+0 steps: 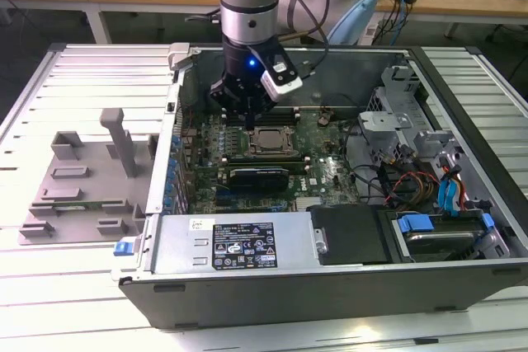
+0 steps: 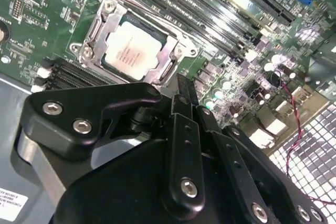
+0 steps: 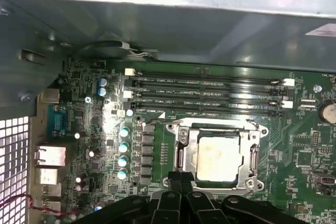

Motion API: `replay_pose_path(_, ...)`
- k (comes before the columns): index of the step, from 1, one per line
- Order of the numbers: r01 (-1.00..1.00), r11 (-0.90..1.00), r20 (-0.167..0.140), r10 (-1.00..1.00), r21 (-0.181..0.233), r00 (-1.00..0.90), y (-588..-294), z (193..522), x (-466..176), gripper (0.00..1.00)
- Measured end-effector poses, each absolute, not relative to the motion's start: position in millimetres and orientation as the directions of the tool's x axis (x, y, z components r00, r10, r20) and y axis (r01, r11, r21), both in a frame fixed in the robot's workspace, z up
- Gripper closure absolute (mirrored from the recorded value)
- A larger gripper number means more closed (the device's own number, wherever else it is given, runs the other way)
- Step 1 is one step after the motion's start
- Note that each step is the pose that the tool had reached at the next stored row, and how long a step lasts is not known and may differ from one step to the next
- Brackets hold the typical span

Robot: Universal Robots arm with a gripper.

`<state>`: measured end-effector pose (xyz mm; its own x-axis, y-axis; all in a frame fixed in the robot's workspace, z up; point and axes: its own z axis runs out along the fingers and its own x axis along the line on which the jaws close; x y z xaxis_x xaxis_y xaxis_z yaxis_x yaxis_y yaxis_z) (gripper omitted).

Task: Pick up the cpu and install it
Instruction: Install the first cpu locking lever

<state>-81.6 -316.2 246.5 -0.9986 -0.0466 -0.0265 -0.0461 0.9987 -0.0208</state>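
The cpu [image 1: 271, 141] is a small square chip with a pale silvery top. It lies flat in its metal-framed socket on the green motherboard [image 1: 330, 172] inside the open computer case [image 1: 330, 294]. Both wrist views show the cpu [image 2: 134, 45] [image 3: 218, 156] seated in the socket frame. My gripper [image 1: 247, 118] hangs just above the board at the socket's edge, on the exterior view's left of the chip. Its black fingers [image 3: 176, 179] are shut together with nothing between them. The fingertips [image 2: 181, 90] stand beside the chip, apart from it.
A grey plastic tray [image 1: 82, 179] with upright posts lies outside the case at the exterior view's left. A long black module [image 1: 260, 176] sits just in front of the socket. Memory slots [image 3: 210, 90] run behind it. A power supply [image 1: 231, 241], drive cage [image 1: 396, 113] and cables [image 1: 412, 183] crowd the case.
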Motion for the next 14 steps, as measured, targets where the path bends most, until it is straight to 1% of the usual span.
replay_pose_path(1, -0.046, 0.999, -0.027, -0.046, -0.006, -0.999, -316.2, 246.5, -81.8, 0.89)
replay_pose_path(3, -0.046, 0.999, -0.028, -0.046, 0.009, -0.999, -316.2, 246.4, -82.0, 0.89)
replay_pose_path(5, -0.046, 0.999, -0.028, -0.046, 0.011, -0.999, -316.2, 246.4, -82.0, 0.89)
replay_pose_path(7, -0.046, 0.999, -0.016, -0.045, 0.028, -0.999, -316.4, 246.4, -81.7, 0.89)
replay_pose_path(11, -0.046, 0.998, -0.017, -0.046, 0.03, -0.999, -316.5, 246.4, -88.3, 0.89)
replay_pose_path(14, -0.046, 0.998, -0.02, -0.045, 0.047, -0.999, -316.4, 247.6, -88.5, 0.89)
